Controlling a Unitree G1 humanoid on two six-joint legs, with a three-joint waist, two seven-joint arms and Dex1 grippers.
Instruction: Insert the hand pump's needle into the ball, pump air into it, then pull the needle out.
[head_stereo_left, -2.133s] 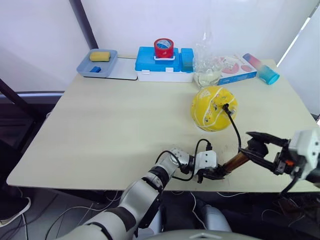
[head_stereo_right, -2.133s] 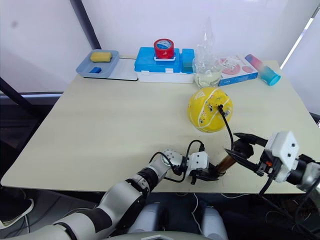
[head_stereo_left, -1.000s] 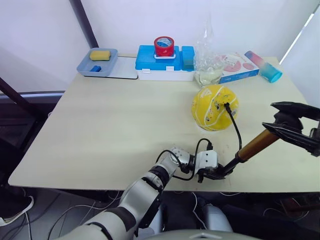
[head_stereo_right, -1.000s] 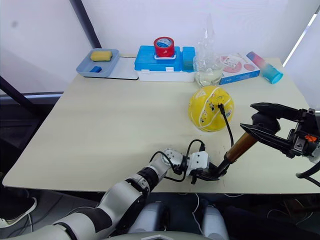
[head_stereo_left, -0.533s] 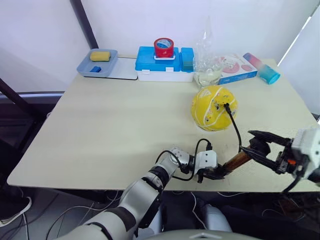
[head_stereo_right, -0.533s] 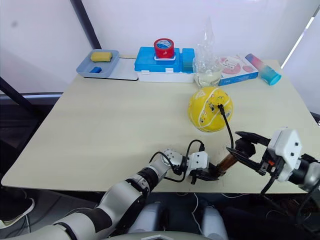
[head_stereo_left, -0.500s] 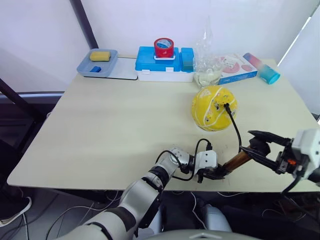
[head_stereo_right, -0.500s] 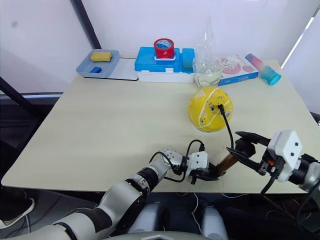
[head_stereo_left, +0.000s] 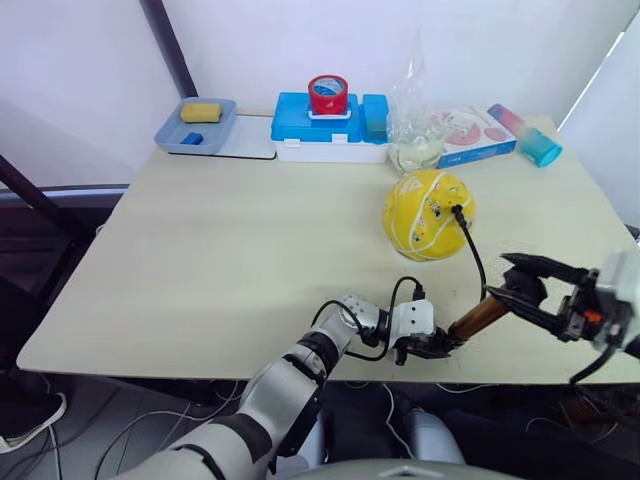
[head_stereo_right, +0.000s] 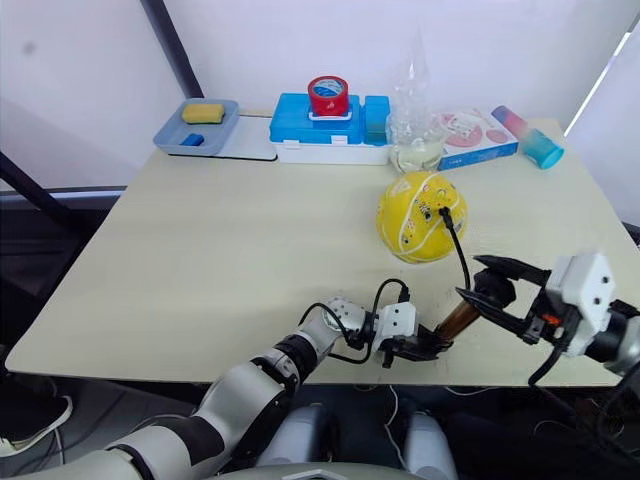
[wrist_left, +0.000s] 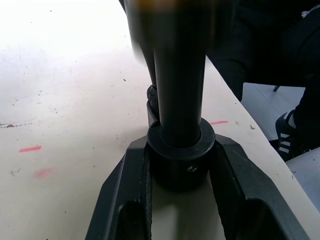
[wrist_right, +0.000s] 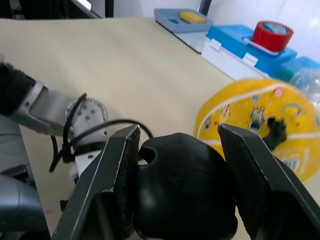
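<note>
Pumping in hand: both grippers closed on the pump at the near edge, needle seated in the ball.

At the near edge of the beige tabletop (head_stereo_left: 220, 250), the left gripper (head_stereo_left: 432, 345) is clamped on the black base end of the slim copper-brown metal hand pump (head_stereo_left: 475, 317), pinning it to the surface. Just beyond, towards the near right corner, the right gripper (head_stereo_left: 520, 285) has its two black fingers closed around the black handle. The thin black hose (head_stereo_left: 470, 250) rises to the small black needle (head_stereo_left: 457, 211) fitting, seated in the yellow rubber ball with white stripes and cartoon prints (head_stereo_left: 428, 214), which rests unrestrained right of centre. Risks, as judged: a stroke off the cylinder's axis could twist the base out of the left grip; a taut hose could drag the free ball or pull the needle out early.
</note>
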